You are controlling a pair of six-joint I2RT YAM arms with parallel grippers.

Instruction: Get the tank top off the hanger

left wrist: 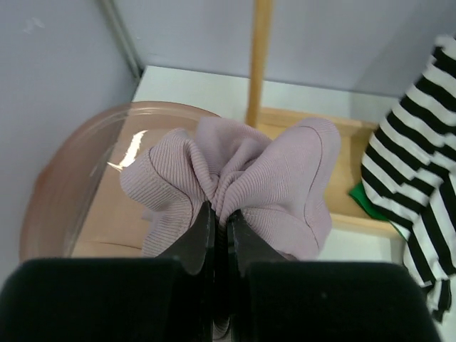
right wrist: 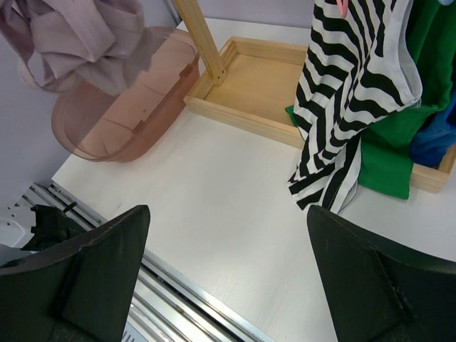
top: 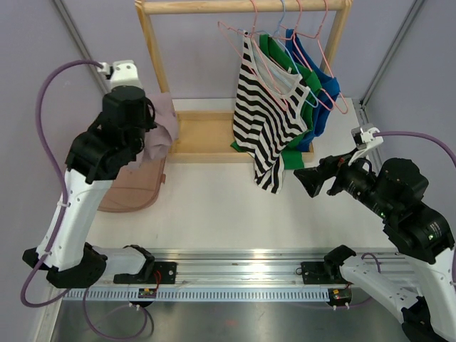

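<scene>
While the left fingers [left wrist: 203,235] are pressed together on a fold of the mauve tank top [left wrist: 271,178], the garment hangs bunched below them, off any hanger and clear of the surface [top: 214,206]. In the top view it sits at about 9 o'clock, partly over the far end of a translucent pink bin [top: 132,192]. The left wrist view shows the ribbed cloth puffing out on both sides of the pinch, with the bin's rim behind it.

At 12 o'clock stands a wooden rack [top: 242,6] with a tray base. Three tops hang from wire hangers [top: 265,68] on its bar. A striped top [top: 267,114] is in front, its hem trailing down over the front edge of the tray. A green top [top: 310,107] is behind it and a blue top [top: 324,82] is at the back.

At about 4 o'clock the right fingers [right wrist: 100,271] are spread wide and hold nothing. They point toward 9 o'clock, near the striped hem but apart from it.
</scene>
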